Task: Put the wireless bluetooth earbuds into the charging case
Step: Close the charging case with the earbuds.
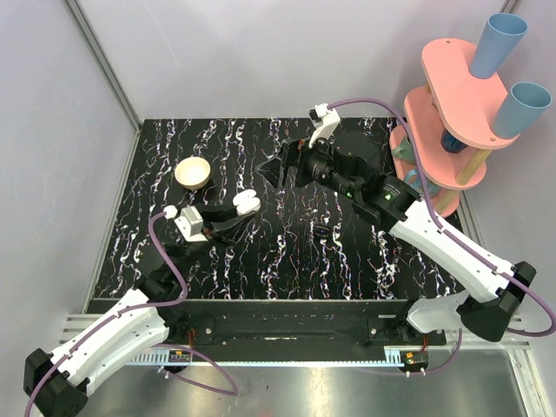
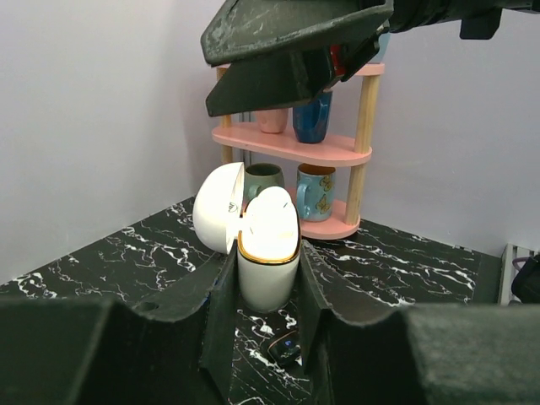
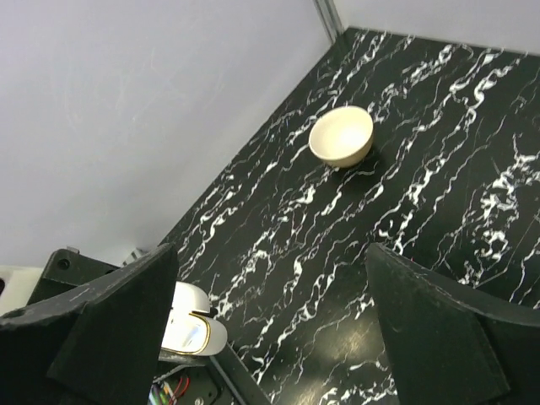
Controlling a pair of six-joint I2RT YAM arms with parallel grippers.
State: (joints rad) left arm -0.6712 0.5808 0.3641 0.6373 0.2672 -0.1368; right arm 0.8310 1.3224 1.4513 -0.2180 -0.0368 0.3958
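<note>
Top: our left gripper (image 1: 240, 208) clamps the case (image 1: 247, 202) at mid-table. The right gripper (image 1: 271, 171) gapes wide just beyond it.
Left wrist: we see the case between the fingers (image 2: 221, 321), lid swung open.
Right wrist: jaws wide and empty, bowl (image 3: 342, 135) beyond.

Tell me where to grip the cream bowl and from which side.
Take the cream bowl by its rim, probably from above, one finger inside and one outside. It stands upright, mouth up, and its rounded wall narrows toward the base, so a side pinch could slip.

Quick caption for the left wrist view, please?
Left gripper clamps the open charging case; right gripper hangs open overhead.
</note>
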